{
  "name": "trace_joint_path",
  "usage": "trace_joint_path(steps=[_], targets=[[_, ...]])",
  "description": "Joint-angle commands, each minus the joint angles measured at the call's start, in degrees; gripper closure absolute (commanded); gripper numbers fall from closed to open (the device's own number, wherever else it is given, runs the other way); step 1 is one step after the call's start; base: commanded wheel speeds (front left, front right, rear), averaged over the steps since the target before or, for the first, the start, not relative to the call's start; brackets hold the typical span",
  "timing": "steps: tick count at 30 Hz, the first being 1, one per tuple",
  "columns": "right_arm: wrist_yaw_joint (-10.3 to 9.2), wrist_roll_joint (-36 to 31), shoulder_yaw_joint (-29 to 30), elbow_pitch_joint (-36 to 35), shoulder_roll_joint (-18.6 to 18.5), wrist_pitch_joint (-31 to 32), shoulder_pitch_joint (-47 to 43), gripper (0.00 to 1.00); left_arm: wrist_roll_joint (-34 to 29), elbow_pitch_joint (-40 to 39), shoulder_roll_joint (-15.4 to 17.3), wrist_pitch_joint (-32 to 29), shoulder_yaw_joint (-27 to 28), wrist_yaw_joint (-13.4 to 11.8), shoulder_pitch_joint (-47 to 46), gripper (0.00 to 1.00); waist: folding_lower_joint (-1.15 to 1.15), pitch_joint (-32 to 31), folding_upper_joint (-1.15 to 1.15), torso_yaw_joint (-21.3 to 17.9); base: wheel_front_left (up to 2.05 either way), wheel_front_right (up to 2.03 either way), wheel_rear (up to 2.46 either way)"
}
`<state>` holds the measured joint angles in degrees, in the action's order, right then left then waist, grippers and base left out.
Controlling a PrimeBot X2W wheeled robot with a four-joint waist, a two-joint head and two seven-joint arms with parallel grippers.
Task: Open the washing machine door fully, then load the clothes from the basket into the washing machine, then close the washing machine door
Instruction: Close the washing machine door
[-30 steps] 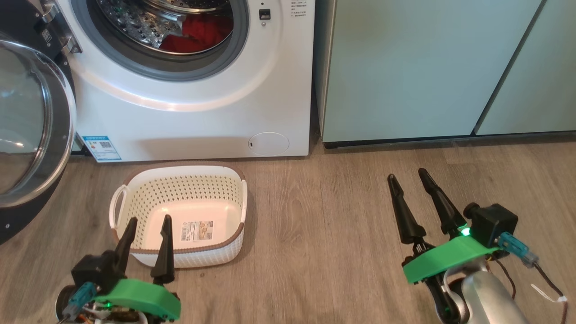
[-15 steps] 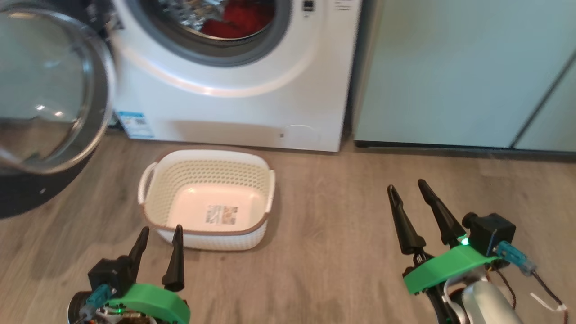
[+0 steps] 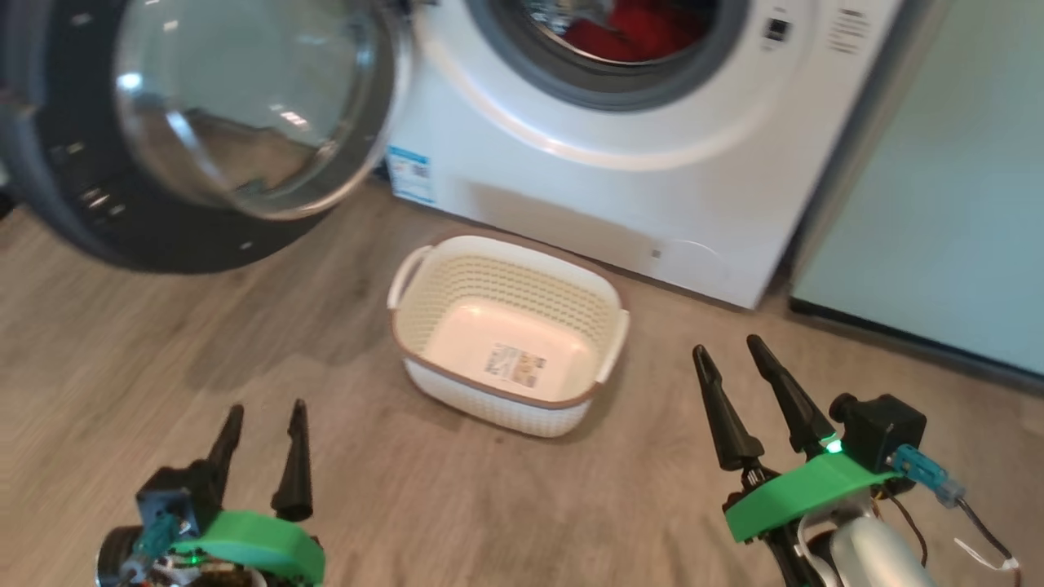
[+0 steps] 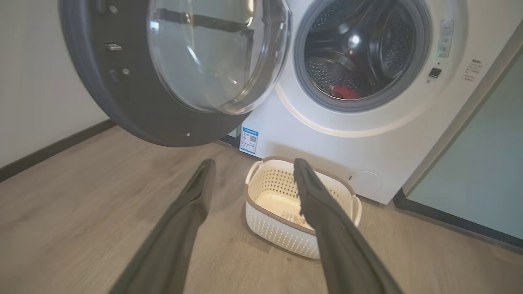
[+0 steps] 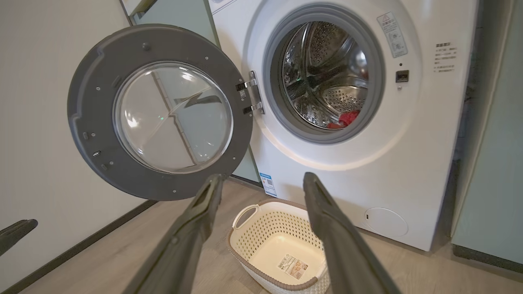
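The washing machine stands with its door swung wide open to the left. Red clothes lie inside the steel drum. The cream basket sits on the floor before the machine, with only a label on its floor. My left gripper is open, low at the left, short of the basket. My right gripper is open too, to the basket's right. Neither holds anything.
Pale green cabinets stand right of the machine. A white wall with a dark skirting runs along the left. Wood-look floor spreads around the basket. A finger of the other gripper shows at the right wrist view's left edge.
The head camera has swung to the left, so the machine, door and basket have shifted right in the picture. Both grippers stay open and keep their places low in the view.
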<state>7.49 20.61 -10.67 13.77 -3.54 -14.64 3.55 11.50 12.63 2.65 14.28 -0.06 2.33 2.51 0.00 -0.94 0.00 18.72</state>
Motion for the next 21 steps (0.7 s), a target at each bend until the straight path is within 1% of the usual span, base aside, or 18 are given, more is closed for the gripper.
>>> trace_joint_path(steps=[1, 6, 9, 14, 21], targets=[[0.00, 0.5, -1.1, -2.2, 0.3, -0.4, 0.7, 0.00, -0.6, -2.5, 0.2, 0.7, 2.5, 0.2, -1.3, 0.00, 0.00, -1.1, 0.00, 4.9, 0.00, 0.00, 0.00], [0.00, 1.1, -1.3, -2.6, 0.5, -0.4, 0.8, 0.00, -1.6, -3.8, 0.2, 0.7, 4.3, 0.9, -0.7, 0.00, 0.00, -1.6, 0.00, 9.1, 0.00, 0.00, 0.00], [0.00, 1.4, -2.7, -2.4, 0.6, -0.4, 1.9, 0.00, -1.4, -5.0, 0.2, 0.7, 5.9, 0.9, -0.5, 0.00, 0.00, -0.8, 0.00, 9.9, 0.00, 0.00, 0.00], [0.00, 1.7, -4.6, -1.1, 0.6, -0.4, 3.9, 0.00, -0.8, -7.1, 0.2, 0.7, 8.1, -0.1, 0.0, 0.00, 0.00, 0.2, 0.00, 10.7, 0.00, 0.00, 0.00], [0.00, 2.2, -6.1, 0.2, 0.6, -0.4, 6.0, 0.00, 0.3, -8.7, 0.2, 0.7, 9.0, -1.3, 1.4, 0.00, 0.00, 0.6, 0.00, 11.0, 0.00, 0.00, 0.00]])
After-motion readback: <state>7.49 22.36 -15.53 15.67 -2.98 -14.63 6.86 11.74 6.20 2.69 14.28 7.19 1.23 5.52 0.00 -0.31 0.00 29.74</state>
